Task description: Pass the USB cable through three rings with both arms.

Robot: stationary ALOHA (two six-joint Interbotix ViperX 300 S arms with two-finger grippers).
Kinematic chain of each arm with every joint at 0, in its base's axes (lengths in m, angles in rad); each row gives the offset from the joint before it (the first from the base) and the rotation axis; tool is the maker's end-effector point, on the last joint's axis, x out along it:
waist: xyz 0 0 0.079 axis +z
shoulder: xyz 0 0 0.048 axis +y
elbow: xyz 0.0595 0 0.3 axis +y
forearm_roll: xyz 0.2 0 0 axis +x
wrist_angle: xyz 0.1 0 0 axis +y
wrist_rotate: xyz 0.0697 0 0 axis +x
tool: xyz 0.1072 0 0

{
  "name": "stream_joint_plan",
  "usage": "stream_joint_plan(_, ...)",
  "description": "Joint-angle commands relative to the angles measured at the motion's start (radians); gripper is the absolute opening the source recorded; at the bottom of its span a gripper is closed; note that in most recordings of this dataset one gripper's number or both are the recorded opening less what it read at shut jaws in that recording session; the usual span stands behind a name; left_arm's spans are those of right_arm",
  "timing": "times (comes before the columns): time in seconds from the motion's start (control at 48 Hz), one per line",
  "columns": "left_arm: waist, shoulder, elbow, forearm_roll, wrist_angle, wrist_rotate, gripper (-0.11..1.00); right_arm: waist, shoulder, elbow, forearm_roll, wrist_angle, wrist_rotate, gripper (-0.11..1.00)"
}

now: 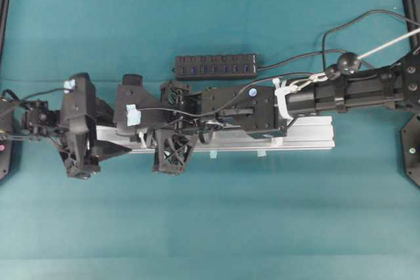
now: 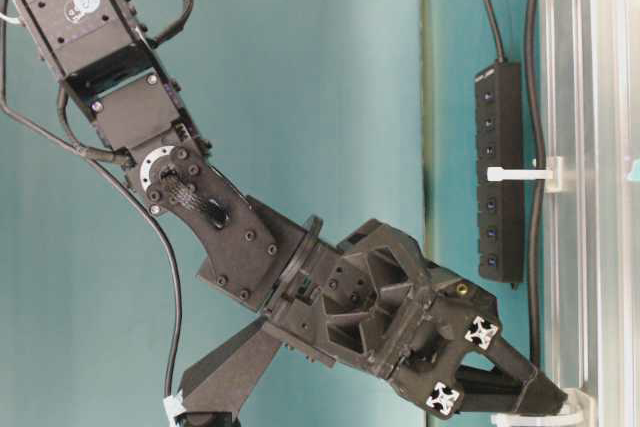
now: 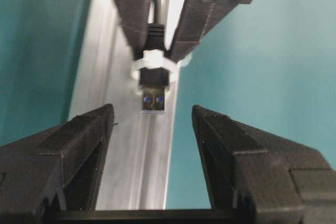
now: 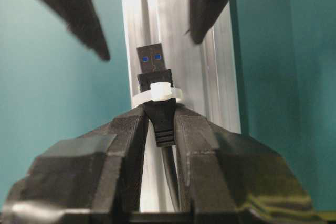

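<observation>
A long silver aluminium rail (image 1: 302, 137), grooved and brushed, lies along the teal counter (image 1: 210, 227). On it stand small translucent white plastic rings; one ring (image 3: 153, 66) shows in the left wrist view as a thin loop with a square buckle on top. The USB cable (image 4: 169, 174), thin and black, ends in a black moulded rectangular USB plug (image 3: 153, 97) with a metal shell and blue insert. The plug sits inside that ring, its metal tip poking out on the left arm's side.

The right gripper (image 4: 163, 129), matte black printed plastic with angular wedge-shaped fingers, has its jaws clenched on the plug's moulded neck just behind the ring. The left gripper (image 3: 153, 129), of the same dark lattice-framed build, faces the plug tip with its jaws released and wide apart, not touching it.

Beyond the rail lies a black multi-port hub (image 1: 216, 65), a flat bar with a row of blue-lit sockets. In the table-level view another white ring (image 2: 520, 174) stands on the rail.
</observation>
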Motion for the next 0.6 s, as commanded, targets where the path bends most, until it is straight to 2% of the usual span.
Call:
stream_joint_plan(0.0, -0.002, 0.015, -0.018, 0.003, -0.020, -0.003, 0.63, -0.002, -0.011, -0.015, 0.003, -0.014, 0.009, -0.04)
stream_joint_plan(0.583, 0.005, 0.021, -0.021, 0.003, -0.057, -0.003, 0.63, -0.002, -0.012, -0.012, 0.008, -0.023, 0.011, -0.04)
